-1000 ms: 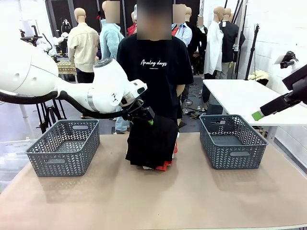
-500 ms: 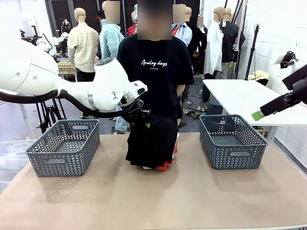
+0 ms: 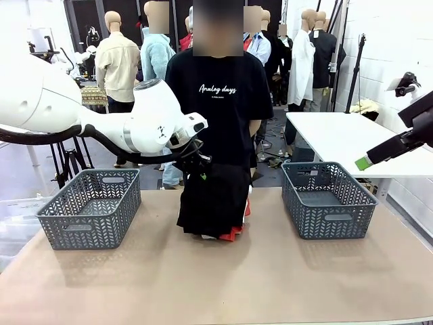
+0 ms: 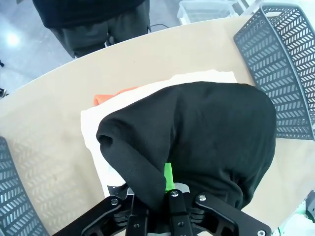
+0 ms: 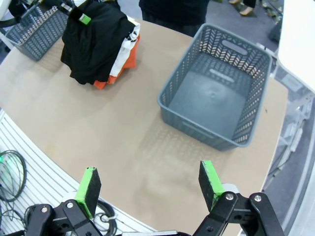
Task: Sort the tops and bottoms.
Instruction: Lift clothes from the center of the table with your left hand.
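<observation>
The clothes lie in one pile at the table's far middle. The black bottoms (image 3: 213, 203) are on top, over the white top (image 4: 93, 128) and the orange top (image 4: 110, 97). My left gripper (image 3: 200, 170) is at the pile's upper edge and is shut on a fold of the bottoms (image 4: 211, 132). One green pad (image 4: 168, 177) presses into the black cloth. My right gripper (image 5: 150, 189) hangs open and high over the table's right side, far from the pile (image 5: 93, 34). A person in a black T-shirt (image 3: 218, 95) stands right behind the pile.
A grey basket (image 3: 88, 206) stands left of the pile and another grey basket (image 3: 328, 196) stands to its right, both with nothing in them. The near half of the brown table (image 3: 216, 284) is bare. A white table (image 3: 352, 135) stands behind on the right.
My left gripper's fingers have closed onto the top of the black bottoms. The right arm and the pile have not moved.
</observation>
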`<state>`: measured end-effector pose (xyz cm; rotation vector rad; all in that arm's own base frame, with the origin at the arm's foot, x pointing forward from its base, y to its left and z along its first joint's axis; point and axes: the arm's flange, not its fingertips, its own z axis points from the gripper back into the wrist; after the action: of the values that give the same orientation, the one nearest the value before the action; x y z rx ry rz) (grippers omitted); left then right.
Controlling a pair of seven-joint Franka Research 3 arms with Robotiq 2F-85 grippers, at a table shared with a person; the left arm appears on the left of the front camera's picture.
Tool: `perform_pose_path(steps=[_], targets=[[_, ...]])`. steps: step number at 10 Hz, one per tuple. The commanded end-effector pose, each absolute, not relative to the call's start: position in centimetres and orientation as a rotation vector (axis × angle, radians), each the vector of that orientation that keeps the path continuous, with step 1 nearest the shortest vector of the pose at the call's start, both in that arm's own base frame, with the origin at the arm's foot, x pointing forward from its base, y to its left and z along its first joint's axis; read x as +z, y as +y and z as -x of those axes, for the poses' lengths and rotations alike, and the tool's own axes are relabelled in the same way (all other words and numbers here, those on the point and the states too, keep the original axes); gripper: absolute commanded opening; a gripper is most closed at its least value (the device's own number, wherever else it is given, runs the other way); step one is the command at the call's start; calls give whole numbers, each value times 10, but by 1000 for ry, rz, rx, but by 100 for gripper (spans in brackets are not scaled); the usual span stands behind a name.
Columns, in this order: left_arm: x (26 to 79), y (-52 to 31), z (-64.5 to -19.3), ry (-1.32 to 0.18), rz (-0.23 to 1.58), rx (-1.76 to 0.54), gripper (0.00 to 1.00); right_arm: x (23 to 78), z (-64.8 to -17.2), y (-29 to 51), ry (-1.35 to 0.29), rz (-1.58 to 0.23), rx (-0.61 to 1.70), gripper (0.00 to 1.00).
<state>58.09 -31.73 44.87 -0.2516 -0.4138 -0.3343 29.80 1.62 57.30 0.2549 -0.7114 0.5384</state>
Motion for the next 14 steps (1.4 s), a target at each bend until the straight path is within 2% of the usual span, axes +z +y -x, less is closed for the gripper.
perform_pose_path(steps=[1, 6, 7, 9, 10, 11, 13, 14], targets=[[459, -315, -575, -411, 272, -310, 0, 572, -298, 17, -708, -278, 537, 100], [455, -320, -577, -421, 255, -335, 0, 572, -298, 17, -708, -278, 537, 100], [475, -341, -564, -416, 249, -392, 0, 572, -298, 17, -708, -278, 537, 100], [549, -368, -548, -532, 132, -424, 0, 572, -298, 17, -708, -278, 537, 100], [570, -377, -543, -517, 73, -396, 0, 572, -298, 17, -708, -278, 537, 100], [582, -386, -539, -429, 110, -377, 0, 572, -298, 17, -708, -278, 537, 100], [603, -394, -539, -456, -20, -327, 0, 572, -298, 17, -708, -278, 537, 100], [612, -397, -536, -483, -20, -330, 0, 572, -298, 17, -708, -278, 537, 100]])
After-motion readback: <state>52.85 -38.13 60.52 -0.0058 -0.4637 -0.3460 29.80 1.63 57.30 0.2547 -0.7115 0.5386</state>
